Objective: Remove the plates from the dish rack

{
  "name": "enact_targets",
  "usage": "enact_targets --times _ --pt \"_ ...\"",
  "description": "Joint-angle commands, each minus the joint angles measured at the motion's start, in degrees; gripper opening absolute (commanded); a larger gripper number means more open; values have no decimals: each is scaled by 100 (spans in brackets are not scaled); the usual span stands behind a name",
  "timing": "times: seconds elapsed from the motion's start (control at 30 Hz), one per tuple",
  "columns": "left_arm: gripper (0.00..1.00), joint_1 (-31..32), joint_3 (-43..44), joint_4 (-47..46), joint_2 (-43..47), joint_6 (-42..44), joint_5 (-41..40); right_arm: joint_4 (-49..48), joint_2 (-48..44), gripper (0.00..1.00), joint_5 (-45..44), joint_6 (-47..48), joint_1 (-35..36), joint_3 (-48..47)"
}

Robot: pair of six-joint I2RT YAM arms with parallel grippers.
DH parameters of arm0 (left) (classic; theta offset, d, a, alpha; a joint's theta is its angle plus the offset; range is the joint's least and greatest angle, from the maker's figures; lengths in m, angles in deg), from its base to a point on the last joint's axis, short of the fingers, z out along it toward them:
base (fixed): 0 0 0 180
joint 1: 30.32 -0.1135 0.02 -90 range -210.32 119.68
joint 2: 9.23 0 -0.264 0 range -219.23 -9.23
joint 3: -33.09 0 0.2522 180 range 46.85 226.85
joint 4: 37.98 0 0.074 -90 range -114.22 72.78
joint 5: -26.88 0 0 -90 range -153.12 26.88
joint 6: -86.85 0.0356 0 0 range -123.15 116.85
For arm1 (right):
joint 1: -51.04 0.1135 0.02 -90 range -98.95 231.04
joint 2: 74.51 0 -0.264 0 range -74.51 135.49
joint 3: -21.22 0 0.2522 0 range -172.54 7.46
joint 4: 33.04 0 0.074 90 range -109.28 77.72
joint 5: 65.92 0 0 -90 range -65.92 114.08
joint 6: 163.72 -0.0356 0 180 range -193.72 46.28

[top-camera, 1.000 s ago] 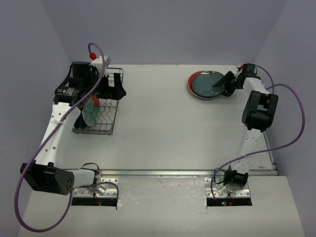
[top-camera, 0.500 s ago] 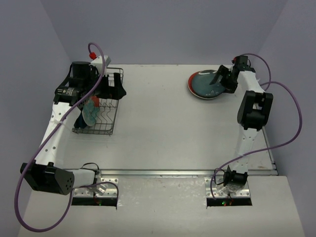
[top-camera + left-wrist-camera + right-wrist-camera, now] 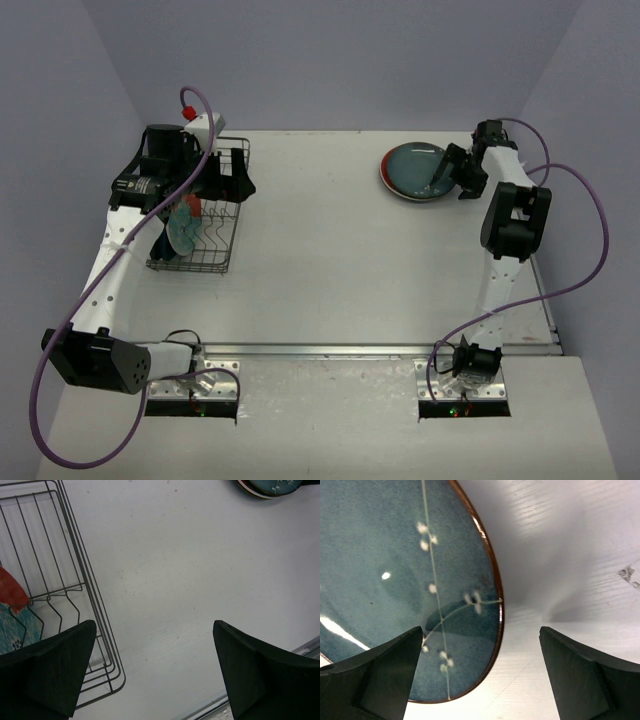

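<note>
The dish rack (image 3: 205, 250), a dark wire basket, stands at the far left; it also shows in the left wrist view (image 3: 75, 580). One red plate and one light teal plate with a floral pattern (image 3: 183, 230) stand upright in it, their edges showing in the left wrist view (image 3: 11, 592). My left gripper (image 3: 228, 185) is open and empty above the rack's right side (image 3: 155, 670). A dark teal plate (image 3: 415, 165) lies on a red one at the far right. My right gripper (image 3: 455, 178) is open, its jaws either side of the teal plate's (image 3: 395, 555) rim (image 3: 482, 675) without gripping it.
The left arm's body hides the back part of the rack. The stack of plates shows at the top right of the left wrist view (image 3: 272, 486). A metal strip (image 3: 380, 348) runs along the table's near edge. Grey walls close in the back and sides.
</note>
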Motion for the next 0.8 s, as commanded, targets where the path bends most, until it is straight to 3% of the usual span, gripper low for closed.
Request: enact_targets --times 0.0,0.57,0.77 --pt "100 -54 -61 -255 -1 94 18 21 212 99 507 81 121 -488" --pt "100 -54 -102 -214 96 88 -230 110 54 99 804 425 497 -509" --pt "100 -54 94 -173 37 40 -1550 248 -412 99 556 679 498 -145"
